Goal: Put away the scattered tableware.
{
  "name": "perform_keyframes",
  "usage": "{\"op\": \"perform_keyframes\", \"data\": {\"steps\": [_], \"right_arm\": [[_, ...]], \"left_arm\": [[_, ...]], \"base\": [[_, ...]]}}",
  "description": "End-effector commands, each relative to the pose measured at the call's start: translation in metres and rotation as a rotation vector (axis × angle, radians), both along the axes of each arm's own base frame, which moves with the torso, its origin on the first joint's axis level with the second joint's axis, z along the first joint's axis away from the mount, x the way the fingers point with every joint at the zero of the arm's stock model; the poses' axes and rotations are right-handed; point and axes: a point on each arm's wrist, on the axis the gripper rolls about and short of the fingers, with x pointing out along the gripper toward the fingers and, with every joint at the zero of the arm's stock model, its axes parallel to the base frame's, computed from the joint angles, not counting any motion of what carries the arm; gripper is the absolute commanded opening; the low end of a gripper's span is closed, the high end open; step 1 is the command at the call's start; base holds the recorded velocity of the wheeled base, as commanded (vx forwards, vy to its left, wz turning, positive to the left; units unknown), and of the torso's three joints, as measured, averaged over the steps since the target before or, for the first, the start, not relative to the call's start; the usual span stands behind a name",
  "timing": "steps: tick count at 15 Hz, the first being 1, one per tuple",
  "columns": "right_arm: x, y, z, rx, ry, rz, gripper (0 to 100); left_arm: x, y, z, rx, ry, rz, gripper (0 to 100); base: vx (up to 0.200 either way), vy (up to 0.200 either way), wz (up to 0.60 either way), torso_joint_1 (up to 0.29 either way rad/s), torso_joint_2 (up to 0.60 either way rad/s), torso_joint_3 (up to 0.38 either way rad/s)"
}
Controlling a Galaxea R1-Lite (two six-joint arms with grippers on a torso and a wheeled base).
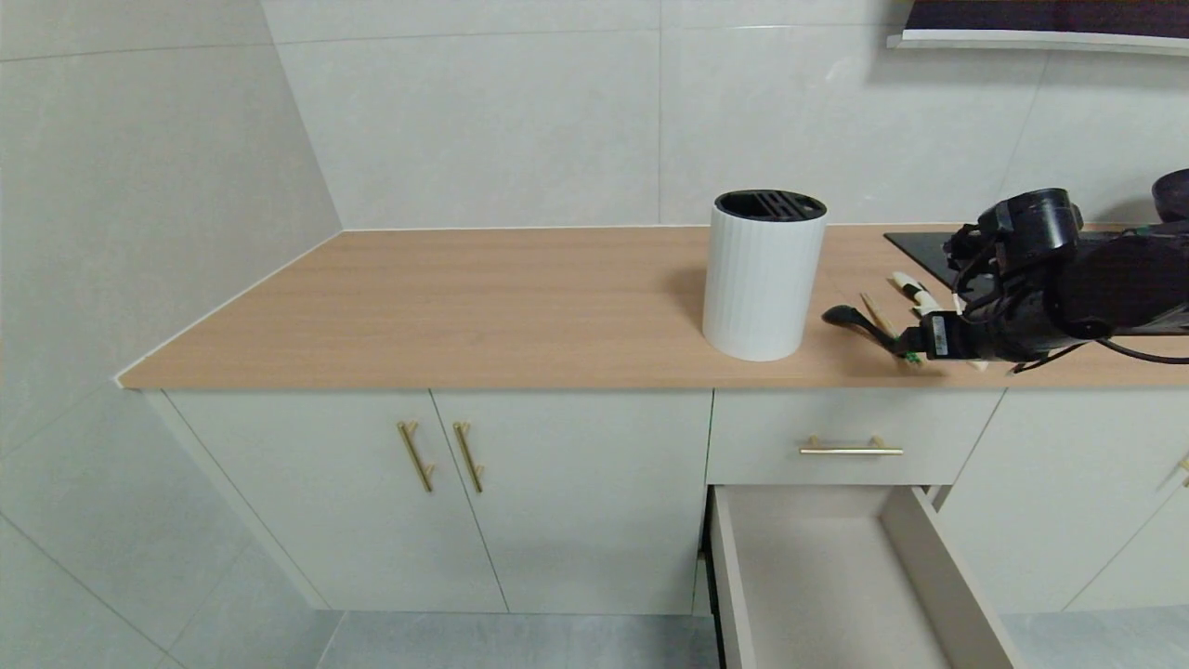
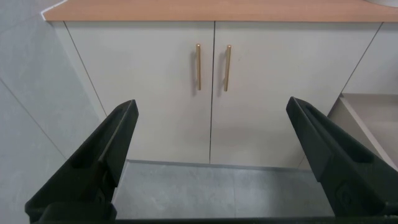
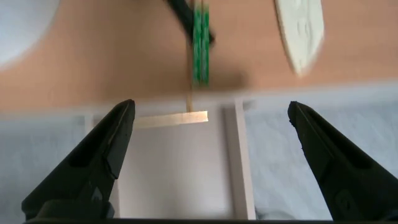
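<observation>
A white ribbed utensil holder (image 1: 764, 275) with a black slotted top stands on the wooden counter (image 1: 483, 307). To its right lie a black spoon (image 1: 843, 316), wooden chopsticks with green ends (image 3: 200, 50) and a white knife (image 3: 300, 31). My right gripper (image 3: 208, 165) hovers open over the counter's front edge, just above the chopsticks' green ends (image 1: 912, 356), holding nothing. My left gripper (image 2: 211, 168) is open and empty, down low facing the cabinet doors (image 2: 211, 93).
A drawer (image 1: 836, 576) stands pulled open below the counter, under a shut drawer with a gold handle (image 1: 851, 450). A black cooktop (image 1: 920, 246) lies at the counter's far right. Tiled walls close off the back and left. The counter left of the holder is bare.
</observation>
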Motion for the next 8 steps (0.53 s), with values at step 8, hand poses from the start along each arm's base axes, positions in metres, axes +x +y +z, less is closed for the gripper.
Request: {"op": "perform_keyframes", "data": {"steps": [8], "right_arm": [[0.034,-0.002,-0.036,-0.003,-0.003,-0.003,100]], "left_arm": [[0.000,0.000,0.000,0.000,0.000,0.001,100]], "base": [[0.000,0.000,0.00,0.000,0.00,0.000]]}}
